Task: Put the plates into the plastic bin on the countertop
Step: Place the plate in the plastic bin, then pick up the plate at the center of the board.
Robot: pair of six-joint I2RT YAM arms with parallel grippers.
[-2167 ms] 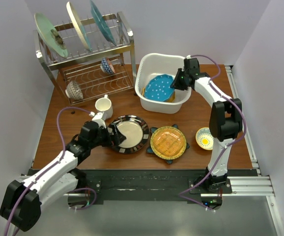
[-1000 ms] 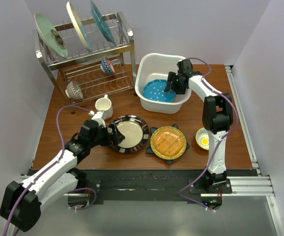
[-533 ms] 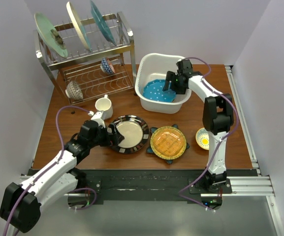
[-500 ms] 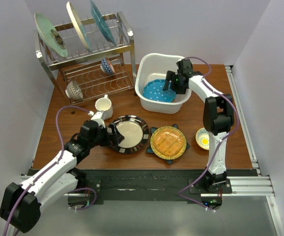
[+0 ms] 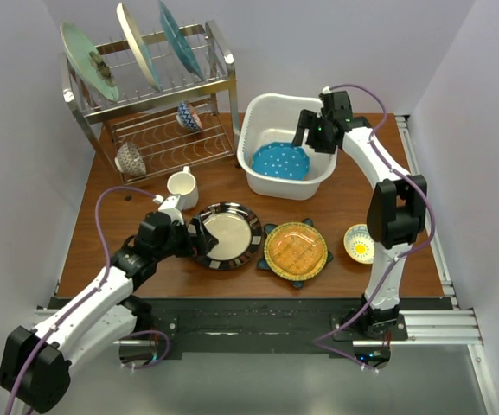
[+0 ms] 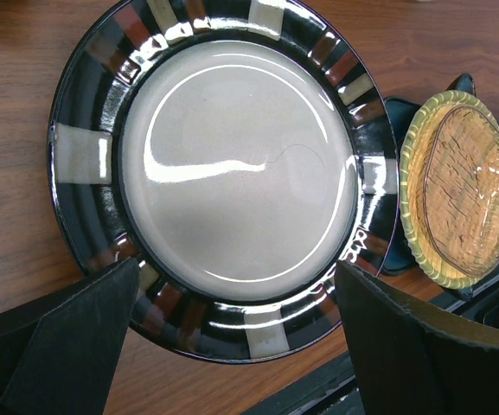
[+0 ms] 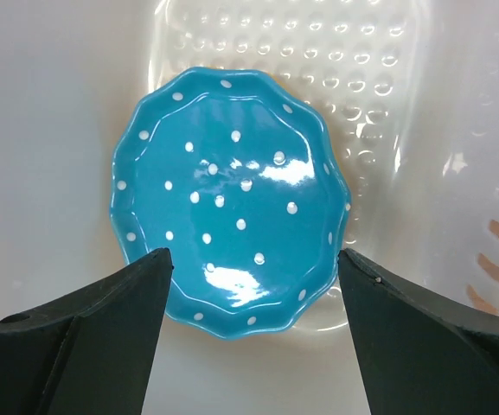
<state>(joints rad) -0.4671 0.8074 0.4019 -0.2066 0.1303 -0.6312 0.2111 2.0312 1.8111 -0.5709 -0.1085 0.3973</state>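
Right wrist: right gripper (image 7: 253, 257) spread above blue white-dotted scalloped plate (image 7: 232, 199), flat inside white rectangular plastic bin (image 7: 67, 104).
Left gripper (image 6: 236, 266): spread over black-rimmed cream plate (image 6: 236, 169), outside bin.

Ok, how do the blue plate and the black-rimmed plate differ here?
The blue plate is scalloped and white-dotted; the black-rimmed plate is round with a cream centre. The blue plate lies in the bin, the black-rimmed plate on the table. Both lie flat, face up.
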